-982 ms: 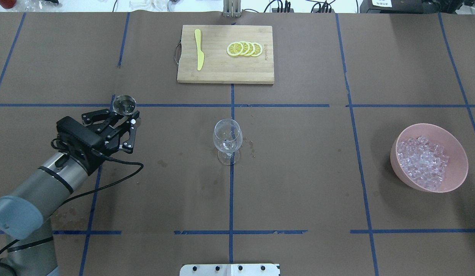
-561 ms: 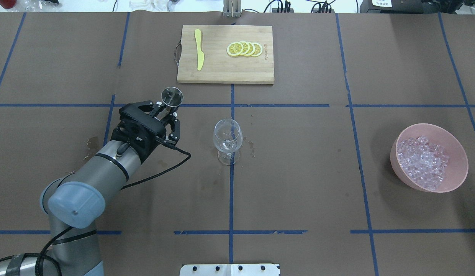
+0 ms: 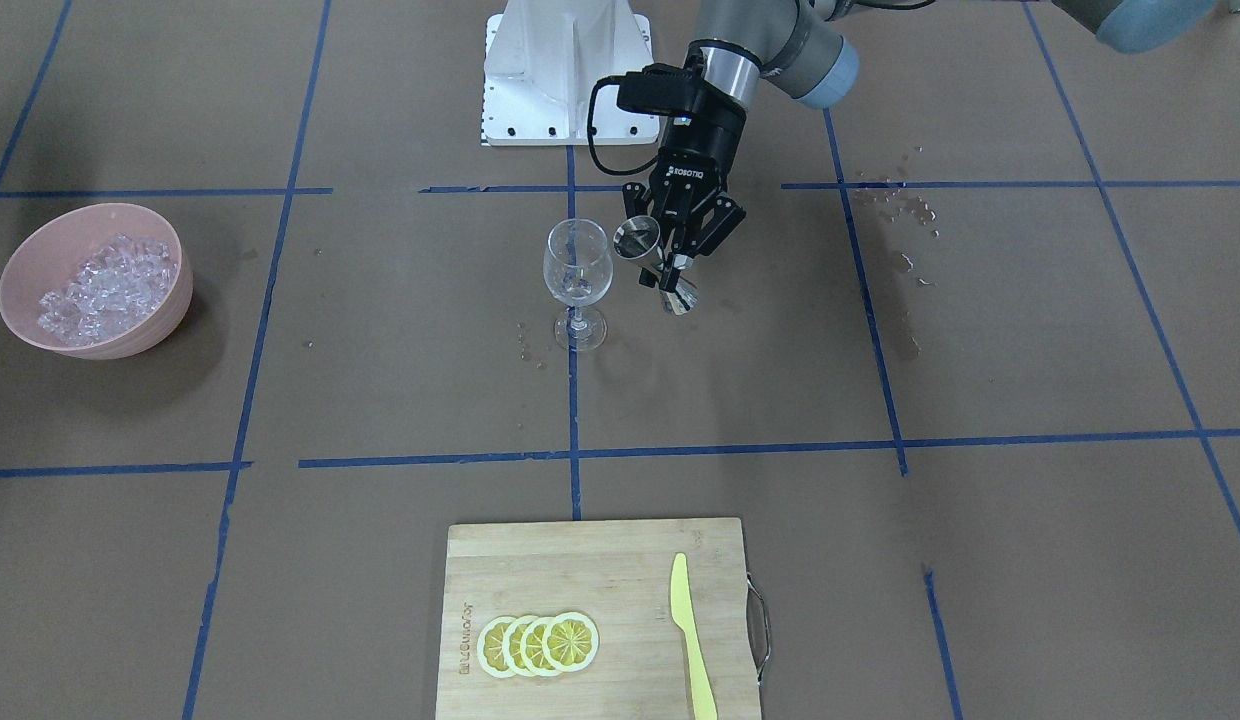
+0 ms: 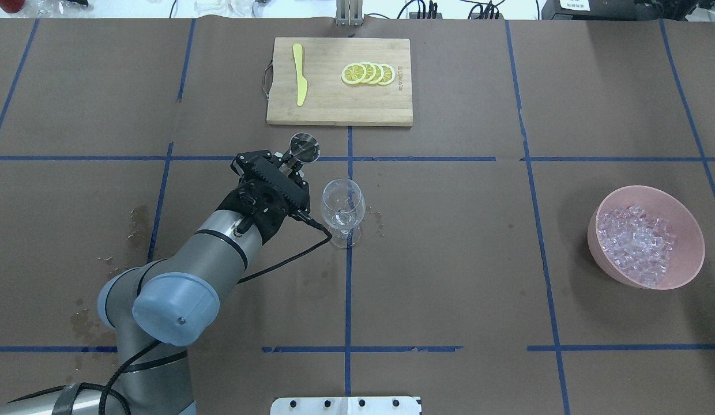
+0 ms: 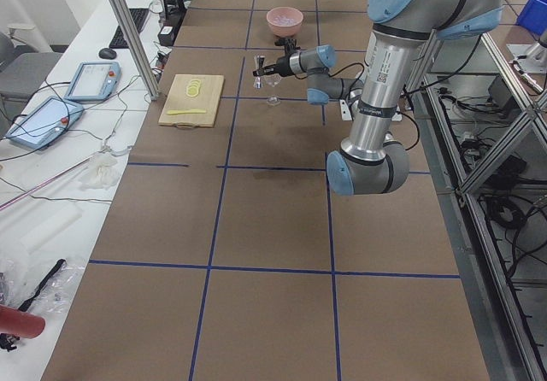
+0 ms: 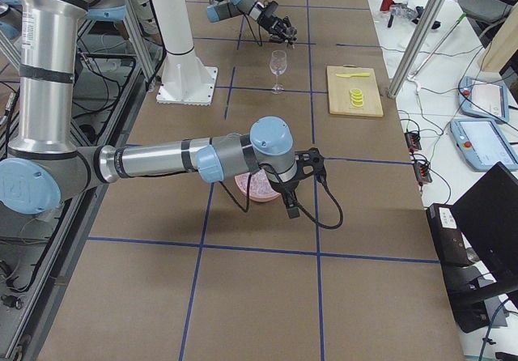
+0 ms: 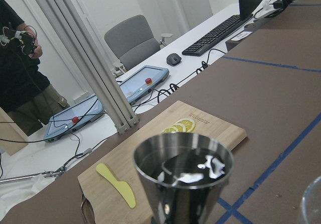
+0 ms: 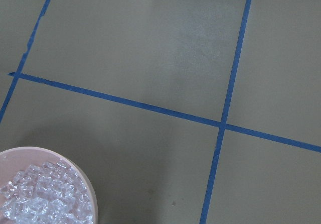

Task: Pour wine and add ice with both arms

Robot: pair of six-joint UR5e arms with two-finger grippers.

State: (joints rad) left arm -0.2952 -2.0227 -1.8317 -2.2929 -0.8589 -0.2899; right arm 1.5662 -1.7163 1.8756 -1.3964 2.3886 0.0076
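My left gripper is shut on a steel jigger and holds it above the table, just left of the clear wine glass. In the front view the jigger slants, its upper cup close to the glass rim without touching. The left wrist view shows glinting clear liquid in the jigger. Ice fills a pink bowl at the right. My right gripper shows only in the right side view, above the bowl; it is open.
A wooden cutting board at the far middle carries lemon slices and a yellow knife. Wet spots mark the table's left part. The white base block stands at the robot's side.
My left arm has swung right with the jigger, from the table's left part to just beside the wine glass. The glass and bowl have not moved.
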